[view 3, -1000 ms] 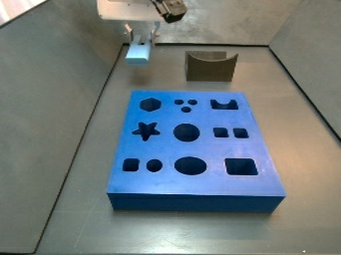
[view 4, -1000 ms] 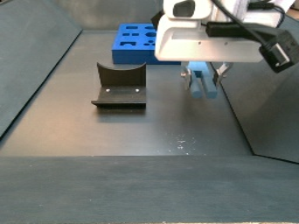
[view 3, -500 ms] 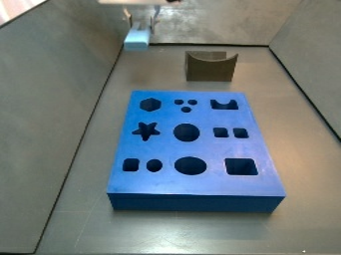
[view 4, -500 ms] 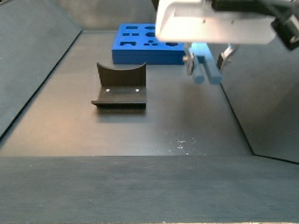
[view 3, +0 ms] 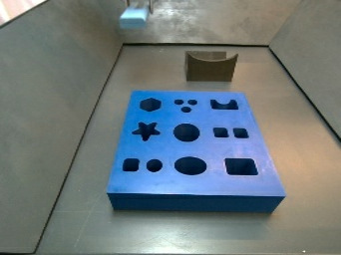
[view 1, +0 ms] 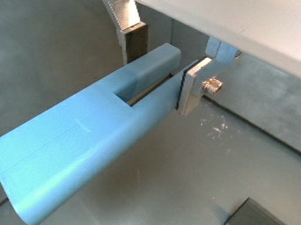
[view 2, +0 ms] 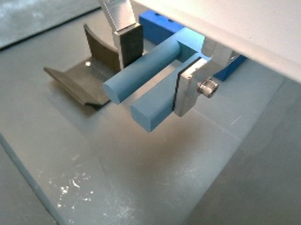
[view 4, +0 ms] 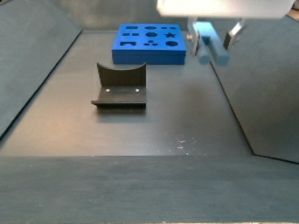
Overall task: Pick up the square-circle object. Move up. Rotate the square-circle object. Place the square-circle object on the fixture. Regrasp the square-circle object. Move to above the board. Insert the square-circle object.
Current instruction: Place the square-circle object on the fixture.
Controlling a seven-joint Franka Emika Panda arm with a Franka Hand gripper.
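My jaws, up above the floor, are brushed silver metal plates with dark matt pads (view 1: 139,42); the square-circle object (view 1: 88,132) in them looks like smooth matt plastic, floor (view 4: 140,131) dull grey.

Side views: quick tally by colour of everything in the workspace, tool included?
Bright blue: 1, the board.
Light blue-grey: 1, the square-circle object, clamped in the tool raised high above the floor.
Dark olive-brown: 1, the fixture, standing on the floor.
Silver tool: 1.
Total: 4.
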